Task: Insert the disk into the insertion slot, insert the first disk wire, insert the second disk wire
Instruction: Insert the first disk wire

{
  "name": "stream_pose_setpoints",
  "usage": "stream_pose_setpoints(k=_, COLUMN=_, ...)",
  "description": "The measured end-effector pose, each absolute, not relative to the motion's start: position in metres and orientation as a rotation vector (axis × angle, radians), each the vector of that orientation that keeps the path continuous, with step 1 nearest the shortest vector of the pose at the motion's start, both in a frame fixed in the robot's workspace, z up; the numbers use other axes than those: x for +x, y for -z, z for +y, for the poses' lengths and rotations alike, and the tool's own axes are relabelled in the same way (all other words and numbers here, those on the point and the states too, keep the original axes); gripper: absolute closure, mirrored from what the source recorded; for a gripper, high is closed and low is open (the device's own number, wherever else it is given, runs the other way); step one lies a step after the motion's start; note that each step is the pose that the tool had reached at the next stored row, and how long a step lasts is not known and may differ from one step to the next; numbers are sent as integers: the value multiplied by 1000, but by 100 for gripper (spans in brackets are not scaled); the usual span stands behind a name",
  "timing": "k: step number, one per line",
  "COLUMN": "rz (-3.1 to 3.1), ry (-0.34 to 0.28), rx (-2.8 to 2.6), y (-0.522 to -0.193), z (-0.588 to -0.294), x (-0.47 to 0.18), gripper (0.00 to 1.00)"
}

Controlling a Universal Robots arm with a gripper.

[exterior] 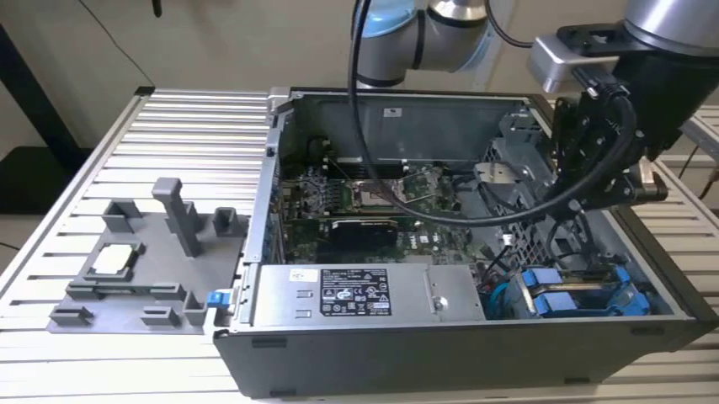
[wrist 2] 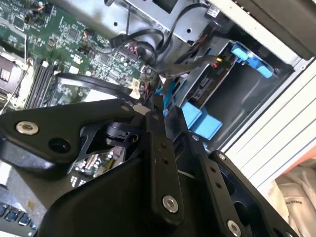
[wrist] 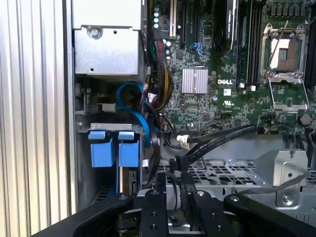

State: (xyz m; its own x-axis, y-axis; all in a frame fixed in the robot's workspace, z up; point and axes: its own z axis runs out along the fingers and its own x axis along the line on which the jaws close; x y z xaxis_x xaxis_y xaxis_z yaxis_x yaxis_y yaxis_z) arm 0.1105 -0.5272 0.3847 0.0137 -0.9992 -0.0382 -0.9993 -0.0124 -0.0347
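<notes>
The disk (exterior: 584, 299) is seen at the exterior view's lower right — long axis left-to-right, tabs leftward — no wire yet pinched by the pincer (wrist: 175, 182).

The robot arm (exterior: 668, 25) has silver-grey round joints (exterior: 455, 10) with a pale blue cap (exterior: 388, 18); near the wrist it is a black housing (exterior: 674, 80) with a small light grey box (exterior: 553, 61) on its side; thick black cables (exterior: 357, 101) hang from it in long loops; the black gripper (wrist: 174, 183), in the first wrist view, is made of flat bars with round holes; the second wrist view shows silver screw heads (wrist 2: 170, 203) on these bars.
</notes>
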Motion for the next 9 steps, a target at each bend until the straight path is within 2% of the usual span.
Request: stream_pose_setpoints(k=9, rz=2151, ry=16, rx=-2208, y=-375, z=-521, x=93, gripper=73)
